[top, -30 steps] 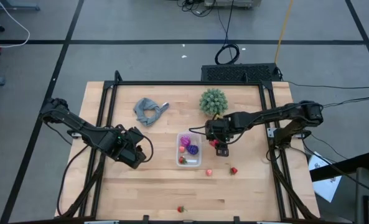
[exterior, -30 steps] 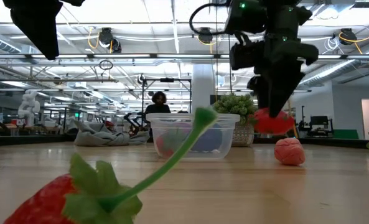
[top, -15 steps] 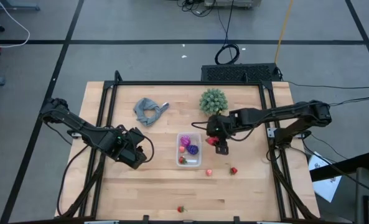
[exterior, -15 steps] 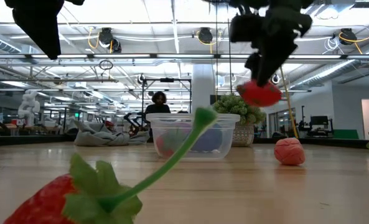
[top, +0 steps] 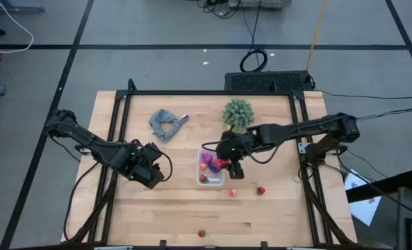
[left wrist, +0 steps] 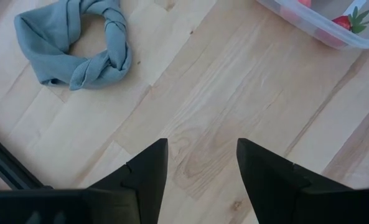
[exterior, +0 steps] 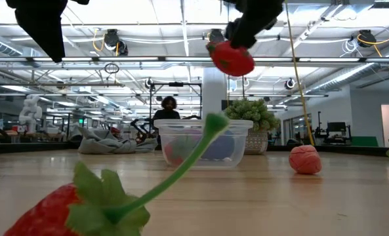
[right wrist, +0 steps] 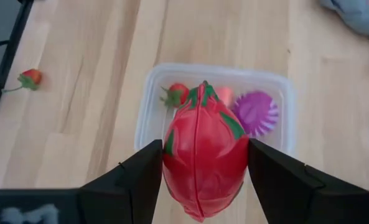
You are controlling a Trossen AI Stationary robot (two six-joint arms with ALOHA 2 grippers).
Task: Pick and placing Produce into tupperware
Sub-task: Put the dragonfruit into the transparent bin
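R tool w/ red produce over tupperware

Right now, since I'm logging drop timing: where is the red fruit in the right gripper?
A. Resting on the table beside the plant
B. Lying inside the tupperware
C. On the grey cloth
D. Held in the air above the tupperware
D: the right gripper is shut on the red fruit, and the low view shows it well above the tupperware, whose rim lies beneath it in the right wrist view.
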